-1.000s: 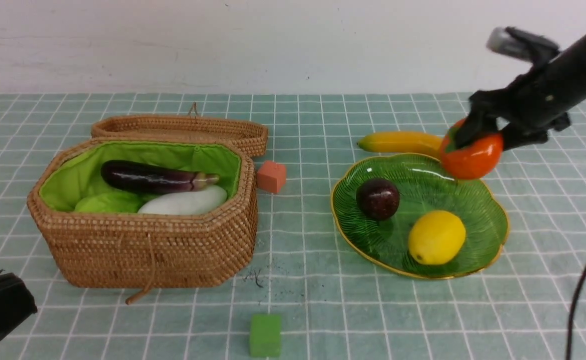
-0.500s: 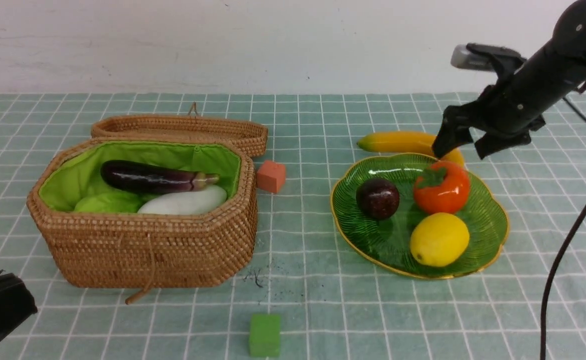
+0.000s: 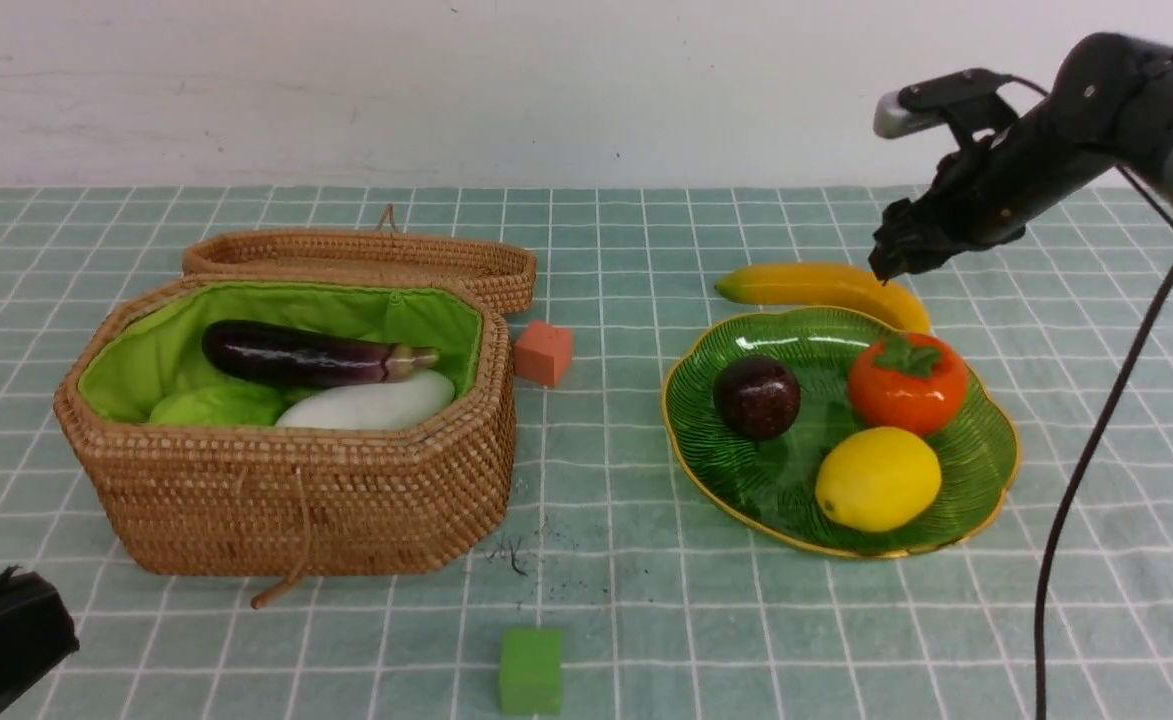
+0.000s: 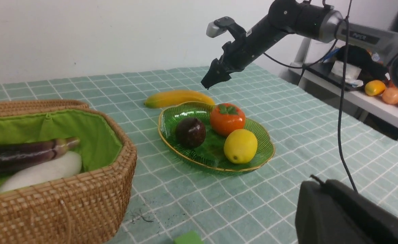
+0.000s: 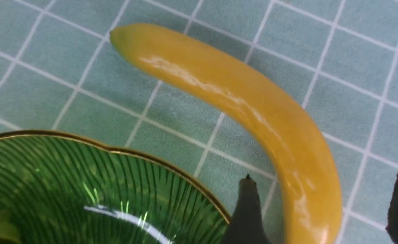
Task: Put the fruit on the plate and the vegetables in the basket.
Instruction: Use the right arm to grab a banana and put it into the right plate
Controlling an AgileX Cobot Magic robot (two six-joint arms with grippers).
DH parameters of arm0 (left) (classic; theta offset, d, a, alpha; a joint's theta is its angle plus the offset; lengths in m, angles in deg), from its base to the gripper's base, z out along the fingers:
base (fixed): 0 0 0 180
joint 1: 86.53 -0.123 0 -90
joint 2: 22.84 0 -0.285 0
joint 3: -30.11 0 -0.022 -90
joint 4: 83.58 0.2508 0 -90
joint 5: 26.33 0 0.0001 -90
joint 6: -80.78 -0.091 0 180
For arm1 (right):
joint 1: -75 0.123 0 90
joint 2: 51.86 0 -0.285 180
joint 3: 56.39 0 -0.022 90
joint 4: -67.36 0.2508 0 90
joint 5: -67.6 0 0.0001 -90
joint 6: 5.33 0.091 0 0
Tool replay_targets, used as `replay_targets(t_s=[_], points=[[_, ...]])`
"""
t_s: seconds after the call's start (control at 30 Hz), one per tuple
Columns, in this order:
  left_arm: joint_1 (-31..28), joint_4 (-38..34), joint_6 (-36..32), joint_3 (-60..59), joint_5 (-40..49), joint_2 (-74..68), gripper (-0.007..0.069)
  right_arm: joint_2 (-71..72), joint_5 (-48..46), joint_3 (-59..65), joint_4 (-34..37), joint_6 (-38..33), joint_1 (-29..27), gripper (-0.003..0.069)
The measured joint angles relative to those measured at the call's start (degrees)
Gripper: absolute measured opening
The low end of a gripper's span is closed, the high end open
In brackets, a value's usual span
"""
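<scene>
Nearest you, the left gripper [image 3: 1, 640] sits dark, closed and empty in the front view's corner. Beyond it your basket [image 3: 296, 490] holds the eggplant [image 3: 306, 355] and white radish [image 3: 371, 402]. On the ribbed green plate [image 3: 736, 480] lie the lemon [image 3: 878, 478], mangosteen [image 3: 756, 396] and persimmon [image 3: 908, 383]; a second ago the persimmon was still clamped. Behind the rim, the banana [image 3: 816, 288] lies on the cloth. Your right wrist view shows the right gripper [image 5: 324, 206] spread wide, straddling it, holding nothing.
</scene>
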Motion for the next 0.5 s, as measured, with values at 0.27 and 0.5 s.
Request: replay_targets(t_s=[0.27,0.5], points=[[0.0,2.5,0.0,0.0,-0.6,0.0,-0.0008,-5.5,1.0,-4.0,1.0,-0.1,0.0,0.0533],[0.0,2.7,0.0,0.0,-0.7,0.0,-0.0007,-6.4,3.6,-4.1,1.2,-0.2,0.0,0.0533]])
